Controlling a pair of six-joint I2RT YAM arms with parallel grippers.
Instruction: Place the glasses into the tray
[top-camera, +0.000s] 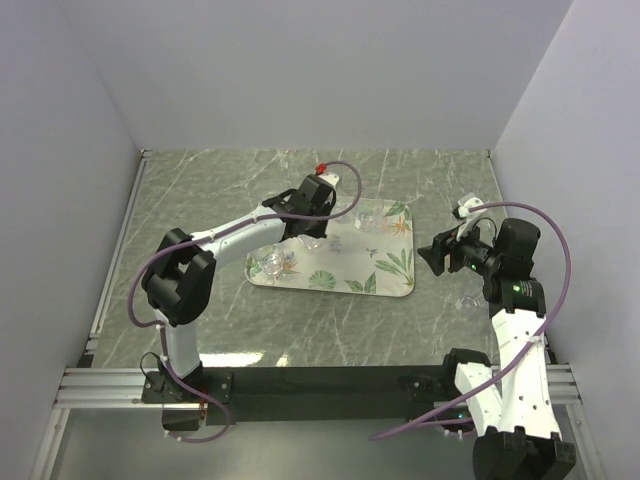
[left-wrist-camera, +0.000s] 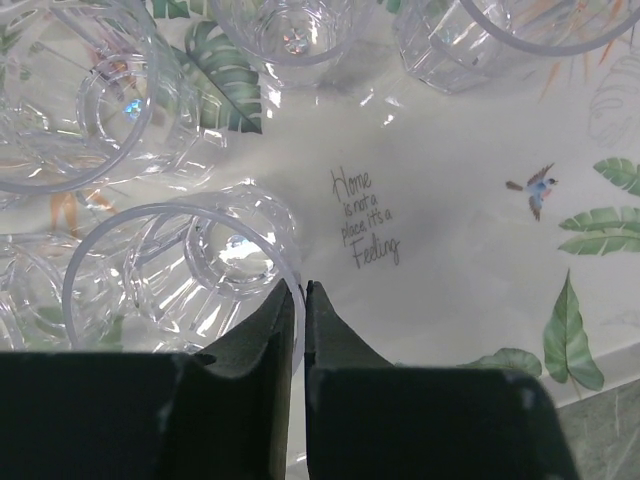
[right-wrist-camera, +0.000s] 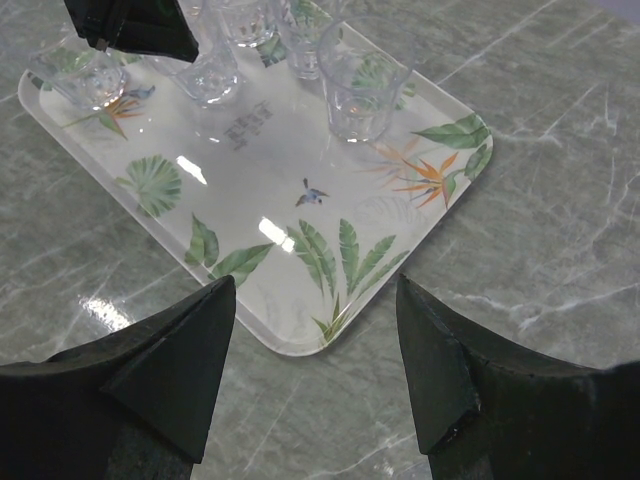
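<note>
Left gripper (left-wrist-camera: 302, 288) is pinching a glass (left-wrist-camera: 180, 290) by its near rim, on the tray (left-wrist-camera: 450, 150). Right gripper (right-wrist-camera: 315, 285) is hanging open; a stray glass (top-camera: 467, 303) is sitting off-tray, nearer the right arm.

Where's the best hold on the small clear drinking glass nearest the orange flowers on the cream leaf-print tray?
Its rim wall, from above, one jaw inside and one outside: the small clear drinking glass stands upright with its round mouth open upward.

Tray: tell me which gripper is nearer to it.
Left. The left gripper is over the tray, shut on a glass standing on it; the right gripper hangs open just off its right edge.
</note>
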